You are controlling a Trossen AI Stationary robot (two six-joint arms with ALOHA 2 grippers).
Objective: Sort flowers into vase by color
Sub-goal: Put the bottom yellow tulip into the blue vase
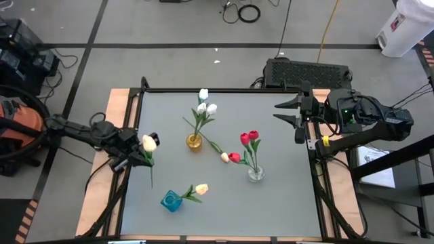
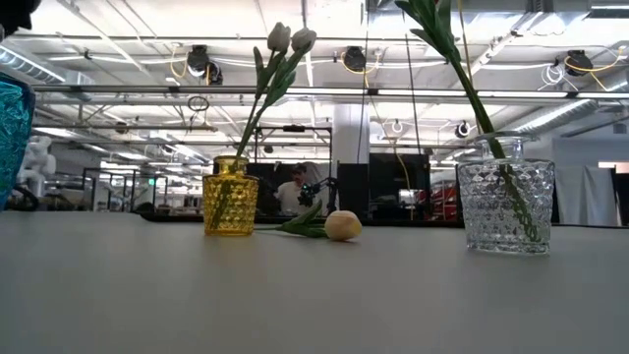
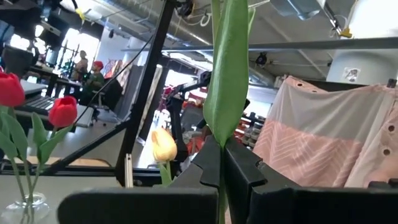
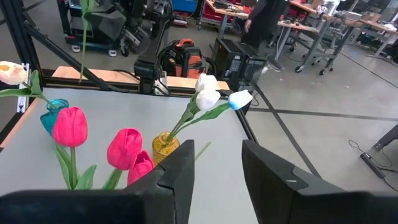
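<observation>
My left gripper (image 1: 144,150) is over the table's left edge, shut on a pale yellow tulip (image 1: 149,142). Its stem (image 1: 151,173) slants toward the near edge. A yellow vase (image 1: 194,142) holds three white tulips (image 1: 205,105). Three red tulips (image 1: 249,138) stand in a clear vase (image 1: 255,173). One pale yellow tulip (image 1: 201,189) leans in a blue vase (image 1: 171,200). Another yellow tulip (image 2: 342,225) lies on the table between the yellow and clear vases. One of the red heads leans toward it. My right gripper (image 1: 278,111) hangs open and empty at the far right. My left gripper pinches the tulip's stem at the base of a long leaf (image 3: 219,144) between its two fingers (image 3: 245,177). The fingers come about level from the table's left and lie across the stem. The flower is lifted clear, with its head above the fingers and its stem hanging below.
A black frame (image 1: 224,90) rims the table. A black box (image 1: 308,71) sits beyond the far edge and an orange machine (image 1: 17,129) stands off to the left. Bare tabletop (image 1: 271,210) lies at the near right.
</observation>
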